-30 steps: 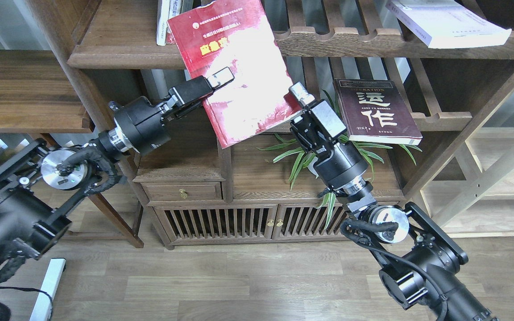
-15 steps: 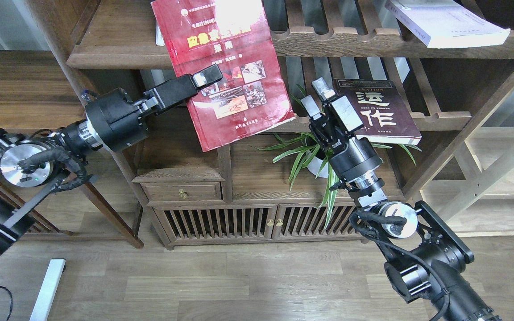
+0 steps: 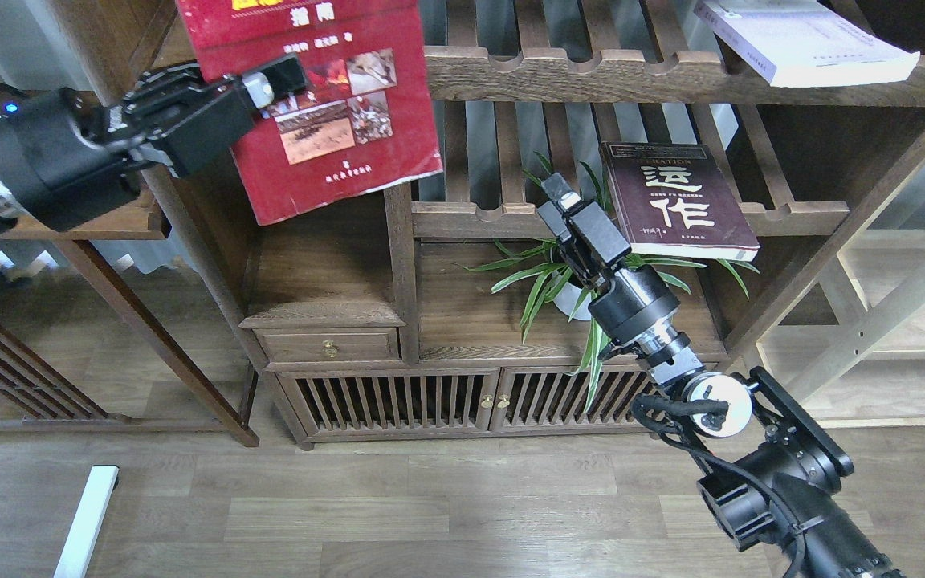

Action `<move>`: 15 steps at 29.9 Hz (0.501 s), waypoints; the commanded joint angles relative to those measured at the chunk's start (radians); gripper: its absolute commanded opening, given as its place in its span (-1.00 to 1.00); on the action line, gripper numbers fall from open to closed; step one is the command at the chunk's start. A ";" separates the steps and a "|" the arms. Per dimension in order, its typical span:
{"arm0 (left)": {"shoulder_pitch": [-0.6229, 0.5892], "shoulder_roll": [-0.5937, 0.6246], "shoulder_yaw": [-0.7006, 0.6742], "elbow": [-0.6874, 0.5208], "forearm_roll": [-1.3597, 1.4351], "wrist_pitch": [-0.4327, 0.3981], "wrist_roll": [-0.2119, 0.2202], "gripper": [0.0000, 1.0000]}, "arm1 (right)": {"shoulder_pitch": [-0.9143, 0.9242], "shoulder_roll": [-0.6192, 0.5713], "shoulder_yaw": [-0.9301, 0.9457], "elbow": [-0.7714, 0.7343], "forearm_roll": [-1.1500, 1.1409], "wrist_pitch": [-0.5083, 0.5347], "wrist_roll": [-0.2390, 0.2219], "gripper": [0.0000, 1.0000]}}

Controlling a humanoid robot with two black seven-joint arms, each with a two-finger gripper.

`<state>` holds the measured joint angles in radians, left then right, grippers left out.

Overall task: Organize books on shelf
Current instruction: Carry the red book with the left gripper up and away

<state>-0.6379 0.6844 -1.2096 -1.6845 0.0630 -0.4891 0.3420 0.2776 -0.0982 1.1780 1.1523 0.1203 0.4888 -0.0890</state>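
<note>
My left gripper (image 3: 270,79) is shut on the left edge of the red book (image 3: 334,112) and holds it upright, high at the upper left. The book covers most of the dark solid shelf (image 3: 161,48). The maroon book (image 3: 683,201) with white characters lies flat on the lower slatted rack at the right. The white-lavender book (image 3: 800,40) lies on the upper slatted rack at the top right. My right gripper (image 3: 559,205) is empty with its jaws apart, just left of the maroon book and not touching it.
A potted plant (image 3: 571,281) stands on the cabinet top below my right gripper. The bookcase's centre post (image 3: 400,265) stands between the two bays. A dark side shelf (image 3: 69,229) is at the left and a pale shelving unit (image 3: 896,321) at the right.
My left gripper has carried the red book up and to the left, turning it more upright. My right gripper has left the book, dropped lower and turned beside the maroon book.
</note>
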 commanded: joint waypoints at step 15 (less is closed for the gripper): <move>0.104 -0.003 -0.228 -0.015 0.254 0.207 0.034 -1.00 | -0.002 0.008 -0.029 0.000 -0.030 0.000 -0.003 0.69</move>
<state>-0.5404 0.6882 -1.4342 -1.6985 0.2712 -0.3459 0.3772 0.2745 -0.0905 1.1619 1.1505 0.0929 0.4888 -0.0904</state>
